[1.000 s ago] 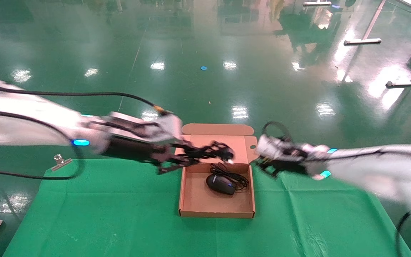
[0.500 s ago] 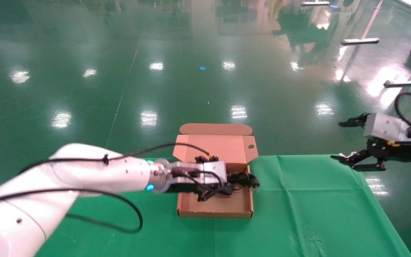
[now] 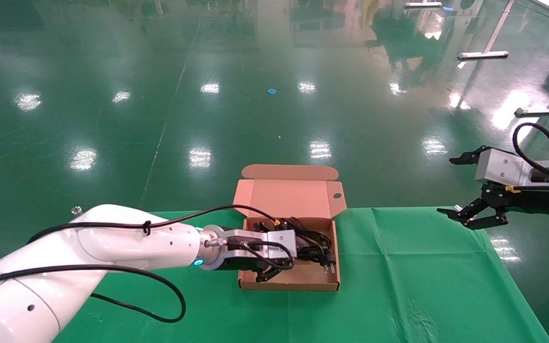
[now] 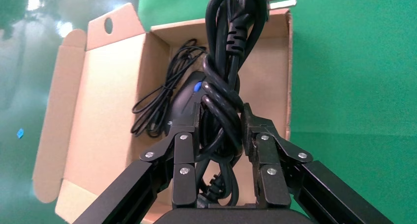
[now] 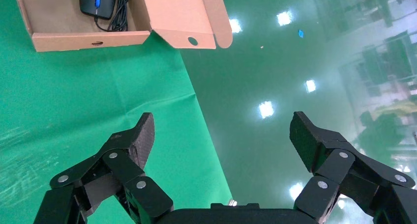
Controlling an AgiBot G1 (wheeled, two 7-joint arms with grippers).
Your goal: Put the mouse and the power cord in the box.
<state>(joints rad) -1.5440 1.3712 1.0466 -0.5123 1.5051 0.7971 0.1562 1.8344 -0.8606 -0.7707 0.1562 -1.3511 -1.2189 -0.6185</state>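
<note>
I'm running this one off the head view mostly. The green cloth table (image 3: pixel 398 286) is filling the near half of it, and the box (image 3: pixel 288 284) is sitting open in the middle with its lid (image 3: pixel 286 195) folded back toward the far side.

My left arm is reaching in from the left, and the left gripper (image 3: pixel 281 270) is hanging low over the box's left half. In the left wrist view the left gripper (image 4: pixel 222 135) is clamped on the power cord (image 4: pixel 222 94), pads squeezing the bundle at its knotted middle. The bundle's long axis is running straight out ahead of the fingers, plug end leading, so in the head view the power cord (image 3: pixel 315 255) is lying roughly left to right across the box, pointing at the right wall.

The mouse (image 4: pixel 186 103) is already lying in the box, directly under and just beside the cord, nose toward the right wall, with its thin cable (image 4: pixel 157 98) heaped loose beside it toward the lid.

So the relation I'm caring about: the cord is sitting inside the box's walls, over the mouse. I'm guessing the next thing is just letting go and backing out to the left. The plug prongs are looking close to the right wall, so it might hang up there.

The right gripper (image 3: pixel 474 216) is parked off the table's right edge, well apart from everything, jaws wide apart and holding nothing.
</note>
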